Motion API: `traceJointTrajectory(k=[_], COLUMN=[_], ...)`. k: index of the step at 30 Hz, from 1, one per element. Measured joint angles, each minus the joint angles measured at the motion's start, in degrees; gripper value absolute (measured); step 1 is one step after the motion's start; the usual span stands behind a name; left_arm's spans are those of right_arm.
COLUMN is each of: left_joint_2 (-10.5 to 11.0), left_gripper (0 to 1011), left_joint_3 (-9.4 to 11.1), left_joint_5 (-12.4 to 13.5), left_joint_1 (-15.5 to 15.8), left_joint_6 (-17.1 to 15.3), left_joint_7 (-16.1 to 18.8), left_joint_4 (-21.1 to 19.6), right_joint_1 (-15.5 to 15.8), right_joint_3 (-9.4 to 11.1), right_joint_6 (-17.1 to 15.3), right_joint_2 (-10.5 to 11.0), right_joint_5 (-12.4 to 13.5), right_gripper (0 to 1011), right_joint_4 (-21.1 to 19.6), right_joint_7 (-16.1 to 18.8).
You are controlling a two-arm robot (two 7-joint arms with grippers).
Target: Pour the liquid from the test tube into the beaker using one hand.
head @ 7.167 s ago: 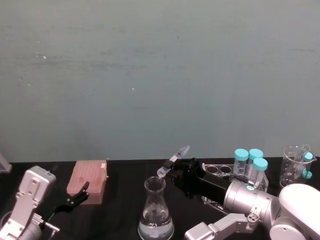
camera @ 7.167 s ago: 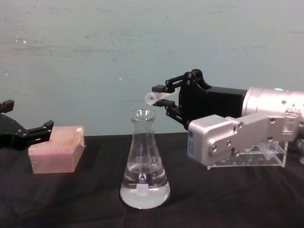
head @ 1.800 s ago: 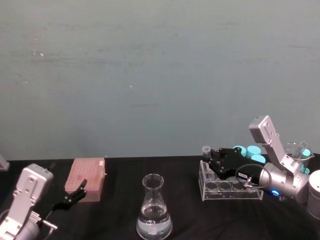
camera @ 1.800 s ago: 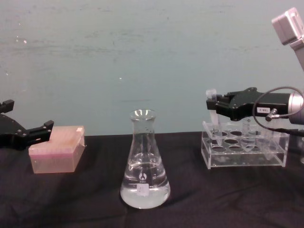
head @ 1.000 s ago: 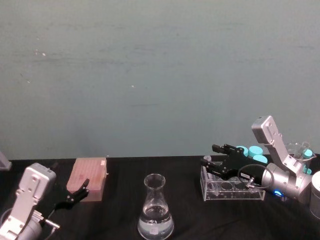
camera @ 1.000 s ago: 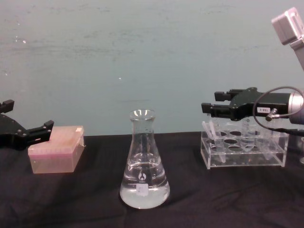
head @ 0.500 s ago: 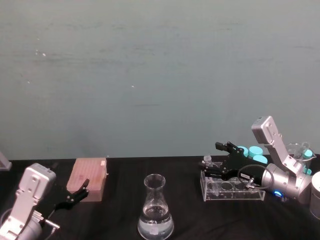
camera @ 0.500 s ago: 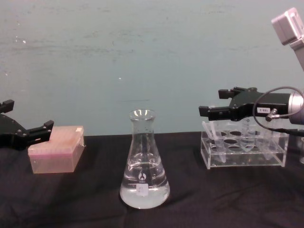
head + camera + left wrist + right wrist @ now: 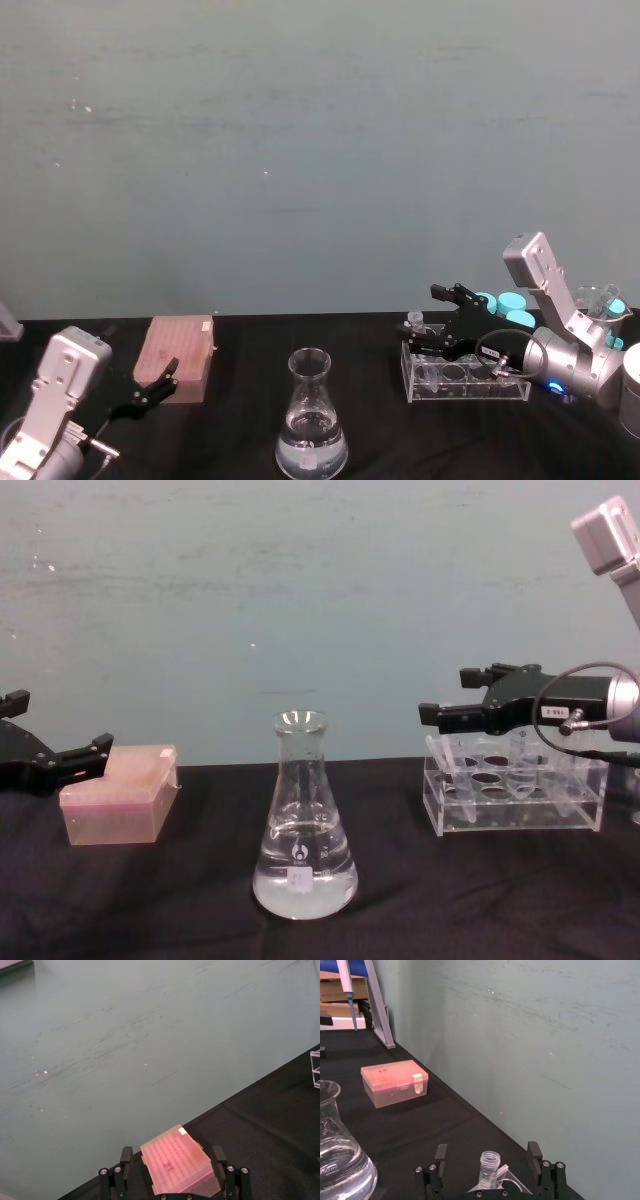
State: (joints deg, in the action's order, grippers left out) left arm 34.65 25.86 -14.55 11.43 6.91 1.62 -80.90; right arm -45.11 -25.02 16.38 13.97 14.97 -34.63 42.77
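The beaker (image 9: pixel 310 420) (image 9: pixel 304 830) (image 9: pixel 340 1160), a clear conical flask, stands upright at the table's front centre with clear liquid (image 9: pixel 304 890) in its base. The test tube (image 9: pixel 416 322) (image 9: pixel 440 755) (image 9: pixel 489 1167) leans in the left end hole of the acrylic rack (image 9: pixel 515 815). My right gripper (image 9: pixel 422 318) (image 9: pixel 442 694) (image 9: pixel 487 1152) hovers just above the rack, open, one finger on each side of the tube's rim and clear of it. My left gripper (image 9: pixel 150 385) (image 9: pixel 60 720) (image 9: pixel 171 1152) is parked open at the far left.
A pink tip box (image 9: pixel 178 350) (image 9: pixel 120 800) (image 9: pixel 177 1167) lies by the left gripper. Teal-capped tubes (image 9: pixel 505 305) and a glass beaker (image 9: pixel 590 300) stand behind the rack at the right. A pipette on a stand (image 9: pixel 347 980) is far off to the left.
My right gripper carried the test tube from over the flask's mouth to the rack, set it in the end hole and opened. Over the last half second nothing moved.
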Motion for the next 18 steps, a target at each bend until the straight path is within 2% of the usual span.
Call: traceJointTrajectory(k=[18], left_joint_2=[0.0], left_gripper=[1000], left_joint_3=[0.0], left_joint_5=[0.0], left_joint_1=[0.0], left_joint_6=[0.0], left_joint_7=[0.0], left_joint_4=[0.0], right_joint_1=[0.0], right_joint_3=[0.0], right_joint_6=[0.0], right_joint_2=[0.0], right_joint_5=[0.0], right_gripper=[1000], right_joint_4=[0.0], right_joint_7=[0.0])
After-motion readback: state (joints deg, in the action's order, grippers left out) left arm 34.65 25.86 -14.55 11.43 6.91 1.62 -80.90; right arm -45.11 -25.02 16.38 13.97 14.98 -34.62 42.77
